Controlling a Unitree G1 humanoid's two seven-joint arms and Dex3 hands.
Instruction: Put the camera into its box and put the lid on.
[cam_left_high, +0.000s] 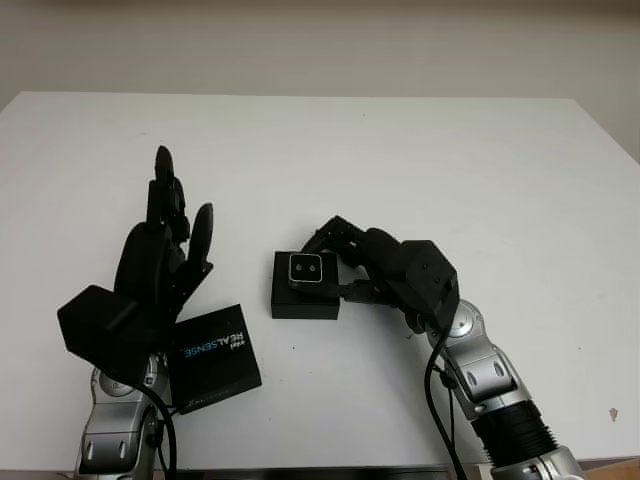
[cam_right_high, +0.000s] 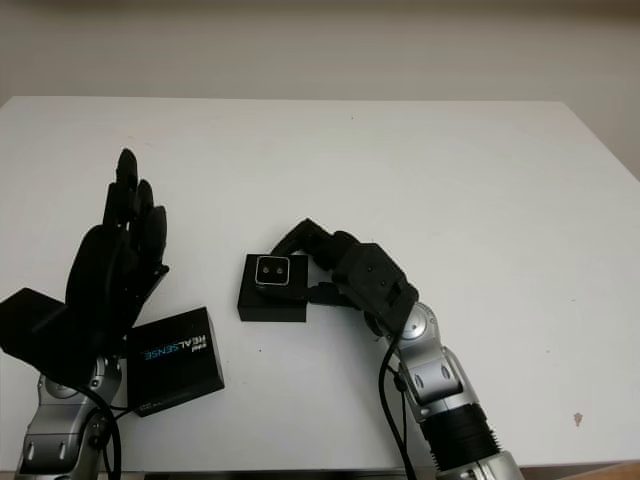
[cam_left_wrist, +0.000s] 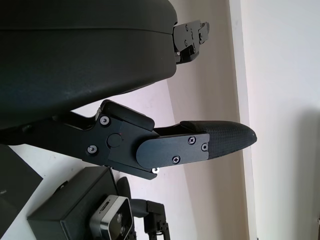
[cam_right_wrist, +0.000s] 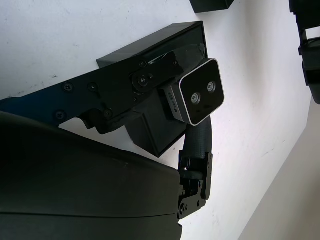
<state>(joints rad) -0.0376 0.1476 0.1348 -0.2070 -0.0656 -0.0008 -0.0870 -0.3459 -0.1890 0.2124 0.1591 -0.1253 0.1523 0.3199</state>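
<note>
A small silver-rimmed camera (cam_left_high: 306, 269) with two lenses sits at the far end of the open black box (cam_left_high: 303, 301), held just over it. My right hand (cam_left_high: 352, 262) is partly open at the camera (cam_right_wrist: 198, 98), its fingers (cam_right_wrist: 150, 80) on either side of the body. The black lid (cam_left_high: 213, 358), printed REALSENSE, lies flat on the table to the left of the box. My left hand (cam_left_high: 160, 255) is open and raised above the table beside the lid, upright, partly covering the lid's left edge.
The white table (cam_left_high: 420, 160) stretches far behind and to the right of the box. Its front edge runs just below the lid and my forearms.
</note>
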